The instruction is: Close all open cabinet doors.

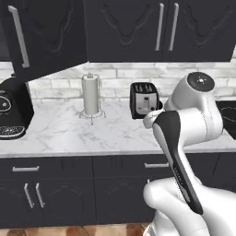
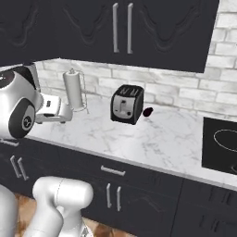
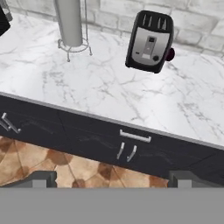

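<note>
Gripper (image 3: pixel 112 179) fingers wide apart, nothing between them, hanging over the counter's (image 3: pixel 109 100) front edge with floor (image 3: pixel 39 159) and lower drawer fronts (image 3: pixel 87 140) directly beyond the tips. Open marble ahead of the fingers; toaster (image 3: pixel 151 41) farther ahead and slightly right, paper towel holder (image 3: pixel 70 24) ahead-left, both well apart from the tips.

Cabinet doors: matte black, carved curvy relief, long silver bar handles, all high above the fingers. In the left base view the open cabinet door (image 1: pixel 46 37) swings out toward the camera, up and left of the hand, its lower edge above the coffee machine (image 1: pixel 11 110). The closed pair (image 1: pixel 166 30) sits flush.

Right base view adds the cooktop (image 2: pixel 222 143) far right and a dark red object (image 2: pixel 148 111) just beside the toaster; hand view also catches that red object.
</note>
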